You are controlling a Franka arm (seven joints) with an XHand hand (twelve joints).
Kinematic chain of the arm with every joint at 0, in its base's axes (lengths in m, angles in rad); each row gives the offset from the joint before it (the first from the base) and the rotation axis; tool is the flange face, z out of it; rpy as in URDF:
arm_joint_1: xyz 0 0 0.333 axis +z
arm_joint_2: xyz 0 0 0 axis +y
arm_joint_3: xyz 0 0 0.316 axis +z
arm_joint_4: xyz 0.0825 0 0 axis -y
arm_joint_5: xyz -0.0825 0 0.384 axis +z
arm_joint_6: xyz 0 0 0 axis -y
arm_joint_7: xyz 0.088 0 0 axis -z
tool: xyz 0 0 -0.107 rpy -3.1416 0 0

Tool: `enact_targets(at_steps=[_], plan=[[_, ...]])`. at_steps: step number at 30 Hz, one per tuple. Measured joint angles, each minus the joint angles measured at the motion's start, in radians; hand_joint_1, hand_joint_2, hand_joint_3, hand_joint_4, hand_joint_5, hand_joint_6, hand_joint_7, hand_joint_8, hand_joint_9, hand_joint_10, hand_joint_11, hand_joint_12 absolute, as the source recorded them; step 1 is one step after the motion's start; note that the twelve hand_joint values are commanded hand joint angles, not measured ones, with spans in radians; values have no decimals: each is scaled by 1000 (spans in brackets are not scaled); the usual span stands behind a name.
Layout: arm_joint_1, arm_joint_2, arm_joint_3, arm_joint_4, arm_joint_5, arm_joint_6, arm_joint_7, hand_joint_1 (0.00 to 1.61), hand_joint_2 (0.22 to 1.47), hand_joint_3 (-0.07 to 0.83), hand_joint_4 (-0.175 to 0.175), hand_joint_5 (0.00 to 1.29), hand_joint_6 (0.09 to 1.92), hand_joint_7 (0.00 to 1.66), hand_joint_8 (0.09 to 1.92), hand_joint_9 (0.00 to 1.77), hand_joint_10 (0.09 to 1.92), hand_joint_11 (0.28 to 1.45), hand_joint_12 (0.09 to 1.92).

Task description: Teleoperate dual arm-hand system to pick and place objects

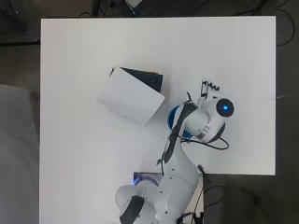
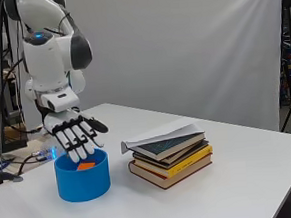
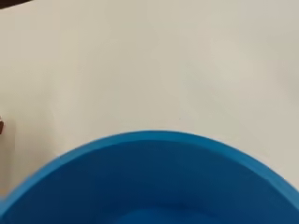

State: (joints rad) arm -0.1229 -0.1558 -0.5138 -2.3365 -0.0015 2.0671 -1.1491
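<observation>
A: Status on the hand?

B: I'm holding the hand [image 2: 76,135] just above the blue bowl [image 2: 83,182], fingers [image 2: 72,141] straight and spread, pointing down over the rim. It's released, gripping nothing.

A: Where's the object?

B: An orange piece [image 2: 86,166] is lying inside the bowl, right under the fingers. I can't tell what it is from the side view; only its top is showing over the rim.

A: Bowl position?

B: It's sitting on the white table [image 1: 93,149], near the middle, mostly hidden under the arm overhead. The wrist view is looking down at the bowl's rim [image 3: 154,140] with bare table beyond it.

A: Anything else around?

B: A stack of books [image 2: 170,157] is sitting to the right of the bowl in the side view, close but not touching. The top one is lying with its white cover [image 1: 131,95] lifted slightly.
</observation>
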Motion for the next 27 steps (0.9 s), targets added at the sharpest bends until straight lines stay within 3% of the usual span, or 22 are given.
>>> enact_targets(at_steps=[5,15,27], plan=[[-9,-84,62,36,-43,-63,53,94,1082,-10,59,224,87,334,87,424,87,438,87],[-12,-297,317,141,-139,-233,192,181,1067,-5,77,214,87,289,87,436,87,454,87],[-2,-306,398,230,-186,-265,184,164,1066,-2,55,195,87,300,87,464,87,465,87]])
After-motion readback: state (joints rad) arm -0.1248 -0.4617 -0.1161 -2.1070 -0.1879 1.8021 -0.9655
